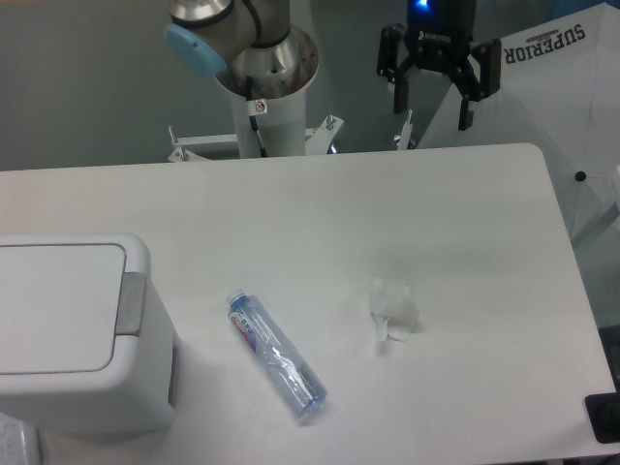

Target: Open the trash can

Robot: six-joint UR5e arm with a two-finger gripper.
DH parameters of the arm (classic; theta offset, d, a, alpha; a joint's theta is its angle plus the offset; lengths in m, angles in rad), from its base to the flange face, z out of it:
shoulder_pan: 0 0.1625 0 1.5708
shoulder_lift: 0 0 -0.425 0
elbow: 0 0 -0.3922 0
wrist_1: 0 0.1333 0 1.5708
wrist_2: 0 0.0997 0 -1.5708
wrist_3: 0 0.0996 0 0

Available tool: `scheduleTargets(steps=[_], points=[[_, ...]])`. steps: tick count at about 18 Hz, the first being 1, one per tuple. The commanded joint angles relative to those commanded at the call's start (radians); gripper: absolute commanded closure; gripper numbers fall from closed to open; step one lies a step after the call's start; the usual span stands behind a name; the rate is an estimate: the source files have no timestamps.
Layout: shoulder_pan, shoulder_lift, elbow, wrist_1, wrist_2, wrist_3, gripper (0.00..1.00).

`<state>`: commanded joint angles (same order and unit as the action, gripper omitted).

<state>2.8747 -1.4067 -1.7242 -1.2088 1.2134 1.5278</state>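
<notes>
The trash can (pixel 73 329) is a large white boxy bin at the table's left front. Its flat lid lies shut, and a grey push-bar strip (pixel 131 303) runs along the lid's right edge. My gripper (pixel 434 111) hangs above the table's far edge, well to the right of the bin and far from it. Its two black fingers (pixel 399 97) point down and stand apart with nothing between them.
A clear plastic bottle (pixel 276 355) lies on its side near the middle front of the white table (pixel 320 208). A crumpled white tissue (pixel 392 308) rests to its right. The arm's base column (pixel 266 97) stands behind the far edge. A white sheet printed "SUPERIOR" sits behind the table at the right.
</notes>
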Motion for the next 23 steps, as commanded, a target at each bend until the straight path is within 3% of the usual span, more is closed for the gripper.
scheduleTargets(steps=[5,13,16,19,23], points=[[-0.002,-0.008,0.005,0.0,-0.003,-0.006,0.0],[-0.032,-0.014,0.015,0.002,-0.043,-0.138,0.0],[-0.063,-0.026,0.032,0.012,-0.052,-0.303,0.0],[-0.123,-0.046,0.041,0.09,-0.048,-0.42,0.0],[-0.188,-0.078,0.08,0.121,-0.048,-0.67,0.0]])
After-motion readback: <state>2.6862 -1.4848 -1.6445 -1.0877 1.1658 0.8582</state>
